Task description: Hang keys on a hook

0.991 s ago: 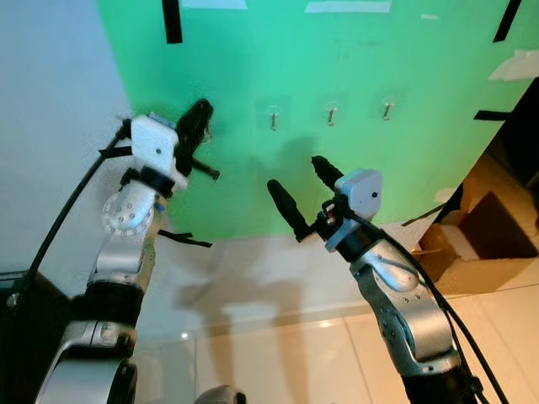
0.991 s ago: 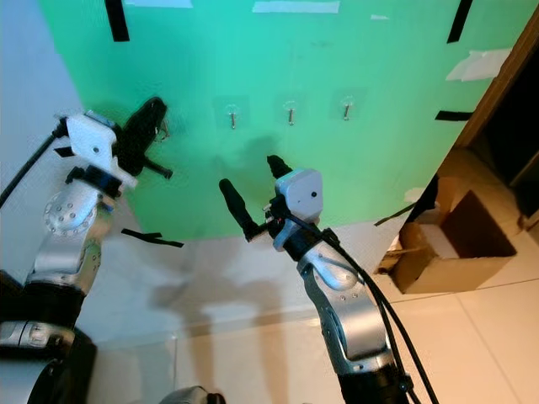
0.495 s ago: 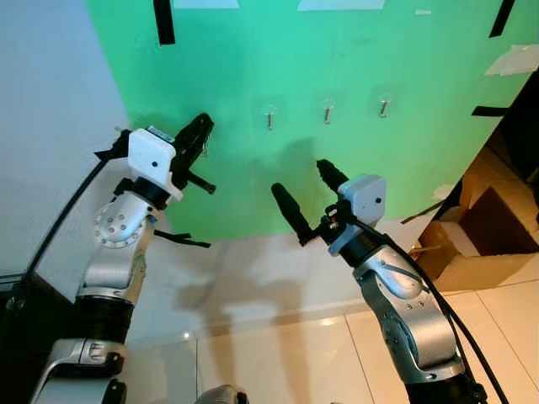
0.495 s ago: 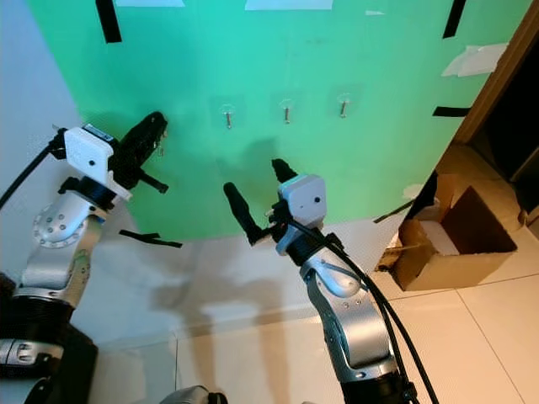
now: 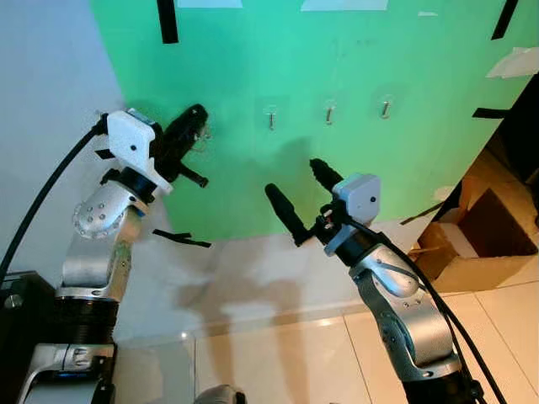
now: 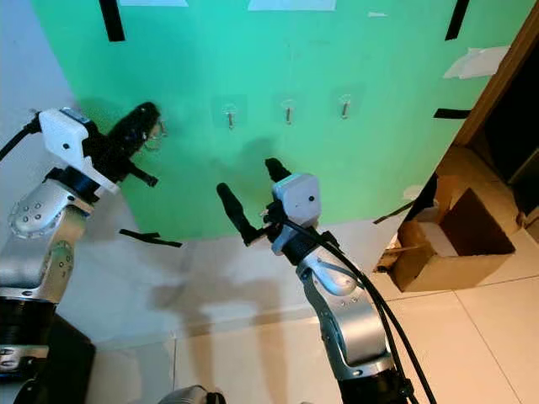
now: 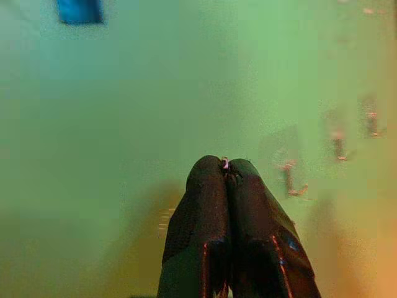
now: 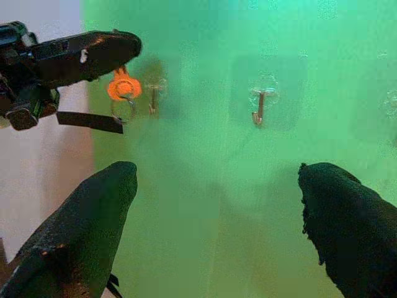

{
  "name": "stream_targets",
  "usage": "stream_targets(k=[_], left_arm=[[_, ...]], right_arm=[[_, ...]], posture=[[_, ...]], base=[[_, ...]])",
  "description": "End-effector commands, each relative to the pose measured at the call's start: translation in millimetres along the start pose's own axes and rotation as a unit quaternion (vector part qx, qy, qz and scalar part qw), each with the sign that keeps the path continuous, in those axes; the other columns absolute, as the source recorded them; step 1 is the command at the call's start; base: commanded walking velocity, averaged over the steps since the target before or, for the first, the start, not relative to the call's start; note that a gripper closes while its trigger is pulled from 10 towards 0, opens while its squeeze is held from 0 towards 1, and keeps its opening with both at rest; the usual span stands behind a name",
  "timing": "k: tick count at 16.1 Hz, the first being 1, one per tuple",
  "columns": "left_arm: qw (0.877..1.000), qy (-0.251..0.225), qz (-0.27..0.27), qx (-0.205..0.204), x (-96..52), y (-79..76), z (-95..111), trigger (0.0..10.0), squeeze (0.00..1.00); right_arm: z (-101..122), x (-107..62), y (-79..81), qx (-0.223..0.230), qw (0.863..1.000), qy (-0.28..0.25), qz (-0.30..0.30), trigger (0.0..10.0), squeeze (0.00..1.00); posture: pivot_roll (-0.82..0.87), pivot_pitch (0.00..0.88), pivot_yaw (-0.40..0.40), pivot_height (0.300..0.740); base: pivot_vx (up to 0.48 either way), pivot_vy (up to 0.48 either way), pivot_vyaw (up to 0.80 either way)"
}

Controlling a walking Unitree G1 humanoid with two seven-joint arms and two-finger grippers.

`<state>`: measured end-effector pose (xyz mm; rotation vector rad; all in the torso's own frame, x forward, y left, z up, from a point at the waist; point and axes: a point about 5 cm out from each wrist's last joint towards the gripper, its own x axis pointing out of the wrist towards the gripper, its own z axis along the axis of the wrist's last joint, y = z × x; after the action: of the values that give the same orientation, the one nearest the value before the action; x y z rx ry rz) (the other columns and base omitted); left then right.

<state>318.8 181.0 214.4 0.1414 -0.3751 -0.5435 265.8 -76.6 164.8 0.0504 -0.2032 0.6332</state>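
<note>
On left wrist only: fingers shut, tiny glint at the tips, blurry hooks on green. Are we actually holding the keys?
Observer: Yes. The keys, an orange tag with a ring, hang from the tips of the left gripper.
Operator: On a hook yet?
Observer: No. The nearest hook is apart from them, off to the robot's right along the wall.
Operator: Right arm in the way?
Observer: Doesn't look like it. The right gripper is open, holds nothing, and sits lower than the row of hooks.
</note>
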Motion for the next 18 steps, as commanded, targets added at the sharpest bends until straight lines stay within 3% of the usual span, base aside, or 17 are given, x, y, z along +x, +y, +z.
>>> stream_targets(k=[1, 4, 5, 9, 12, 13, 17, 18], left_arm=[[1.0, -0.001, -0.024, -0.007, 3.7, -1.4, 9, 10.0, 0.0], [0.998, -0.003, -0.05, -0.044, 11.3, -1.1, 26, 10.0, 0.0], [0.996, -0.007, -0.064, -0.062, 16.1, -3.4, 33, 10.0, 0.0], [0.987, -0.014, -0.097, -0.124, 17.3, -24.1, 45, 10.0, 0.0], [0.984, -0.003, -0.108, -0.142, 11.5, -32.6, 43, 10.0, 0.0], [0.982, -0.004, -0.109, -0.154, 10.6, -35.2, 44, 10.0, 0.0], [0.98, -0.005, -0.109, -0.169, 8.3, -39.3, 48, 10.0, 0.0], [0.978, -0.005, -0.113, -0.173, 7.8, -41.3, 49, 10.0, 0.0]], right_arm=[[2, 3.1, 2.2, -0.002, 1.0, -0.006, 0.01, 10.0, 0.0], [5, 6.1, 3.8, 0.005, 1.0, -0.011, 0.024, 10.0, 0.0], [10, 9.2, 6.5, 0.032, 0.998, -0.02, 0.045, 10.0, 1.0], [21, 23.3, 8.5, 0.042, 0.996, -0.041, 0.074, 10.0, 1.0], [23, 28.9, 6.7, 0.027, 0.996, -0.033, 0.078, 10.0, 1.0], [23, 30.4, 5.9, 0.023, 0.996, -0.029, 0.082, 10.0, 0.0], [24, 38.8, 8.9, 0.013, 0.994, -0.027, 0.104, 10.0, 0.0], [24, 40.0, 9.1, 0.013, 0.994, -0.027, 0.106, 5.6, 0.0]], posture=[[0.03, 0.0, 0.015, 0.74], [0.03, 0.0, 0.015, 0.74], [0.04, 0.0, 0.012, 0.74], [0.04, 0.0, -0.013, 0.74], [0.04, 0.0, -0.038, 0.74], [0.05, 0.0, -0.051, 0.74], [0.05, 0.0, -0.07, 0.74], [0.05, 0.0, -0.069, 0.74]], base=[[0.0, 0.0, 0.0], [0.0, 0.0, 0.0], [0.0, 0.0, 0.0], [0.0, 0.0, 0.0], [0.0, 0.0, 0.0], [0.0, 0.0, 0.0], [0.0, 0.0, 0.0], [0.0, 0.0, 0.0]])
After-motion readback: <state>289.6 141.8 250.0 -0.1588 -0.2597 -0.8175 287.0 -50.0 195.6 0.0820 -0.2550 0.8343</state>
